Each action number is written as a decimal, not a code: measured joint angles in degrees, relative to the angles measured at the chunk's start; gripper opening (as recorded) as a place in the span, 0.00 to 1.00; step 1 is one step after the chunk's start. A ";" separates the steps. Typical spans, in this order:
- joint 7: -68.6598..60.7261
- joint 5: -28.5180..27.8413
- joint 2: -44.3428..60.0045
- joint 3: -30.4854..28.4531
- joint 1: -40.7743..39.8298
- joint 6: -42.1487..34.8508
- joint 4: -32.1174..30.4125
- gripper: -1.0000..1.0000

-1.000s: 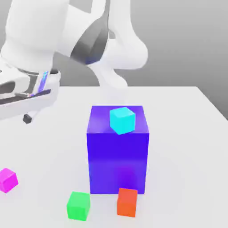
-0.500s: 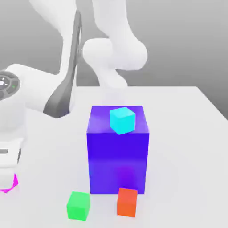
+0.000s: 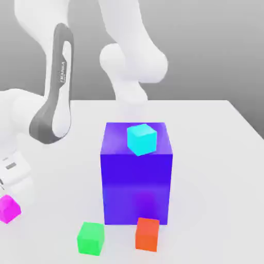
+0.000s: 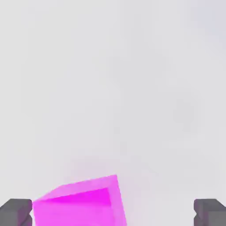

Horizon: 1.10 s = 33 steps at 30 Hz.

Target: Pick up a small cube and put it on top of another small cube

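The small magenta cube rests on the white table at the exterior view's far left. My white hand hangs just above and behind it. In the hand view the magenta cube lies between the two dark fingertips, much closer to one of them than to the other. My gripper is open and wide, with no pad touching the cube. A small cyan cube sits on top of the big blue block.
A green cube and an orange-red cube stand on the table in front of the big blue block. The arm's white links rise behind the block at the exterior view's upper left.
The arm has swung down to the exterior view's left edge, bringing the hand over the magenta cube. The cube, mostly covered half a second ago, shows more now.
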 joint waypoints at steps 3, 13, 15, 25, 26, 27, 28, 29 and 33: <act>-10.76 4.04 -0.17 2.83 -4.83 3.26 -0.36 0.50; -11.35 2.54 8.79 1.32 -4.30 11.08 1.47 0.00; -11.48 2.67 8.47 1.41 -4.39 10.86 1.41 0.00; -8.18 5.42 -6.99 10.32 2.17 0.33 -3.42 0.00; -7.21 5.57 -8.03 11.73 3.67 -0.20 -3.95 0.00; -6.24 5.75 -9.04 13.19 5.15 -0.72 -4.47 0.00; -5.29 5.98 -10.04 14.69 6.74 -1.24 -5.00 0.00; -4.38 6.25 -10.96 16.12 8.60 -1.71 -5.51 0.00; -0.52 3.76 -8.77 16.98 12.47 0.88 -6.20 0.00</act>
